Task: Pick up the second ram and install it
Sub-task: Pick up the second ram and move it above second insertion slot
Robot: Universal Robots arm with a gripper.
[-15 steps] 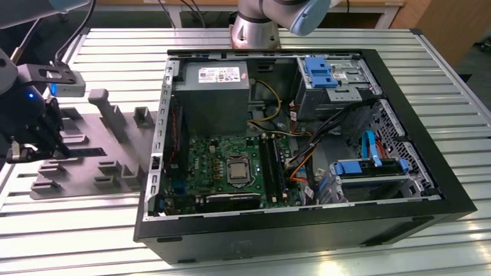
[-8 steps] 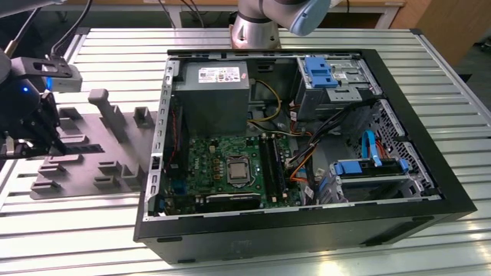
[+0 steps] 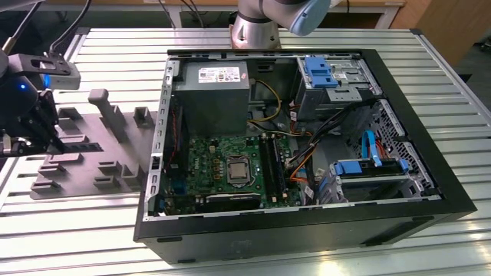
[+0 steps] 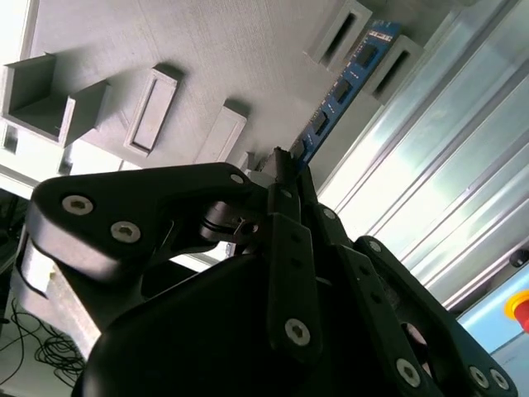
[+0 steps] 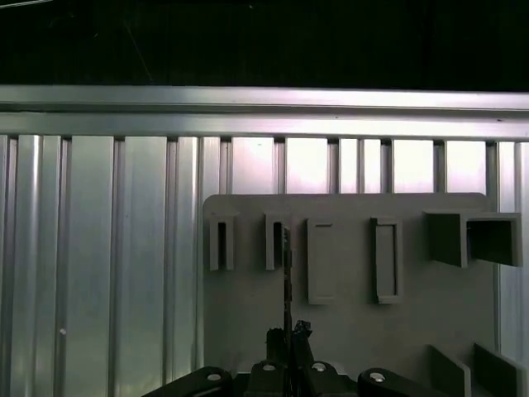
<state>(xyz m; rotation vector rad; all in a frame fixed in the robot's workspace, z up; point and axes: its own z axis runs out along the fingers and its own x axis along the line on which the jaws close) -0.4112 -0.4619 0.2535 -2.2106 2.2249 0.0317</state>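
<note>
The arm reaches to the exterior view's left, wrist low over the grey fixture tray (image 3: 115, 146). The gripper (image 4: 283, 163) is pinched narrowly onto one end of the second ram (image 4: 343, 83), which is held in the air above the tray's slotted blocks (image 4: 345, 29).

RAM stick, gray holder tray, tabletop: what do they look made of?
Second ram: blue circuit board, probably fibreglass laminate. It looks matte, with dark chips along it.
Gray holder tray: likely plastic, possibly 3D-printed. It is a uniform matte gray with blocky pockets.
Table: probably aluminium, going by the ribbed silver slats with bright glare.
</note>
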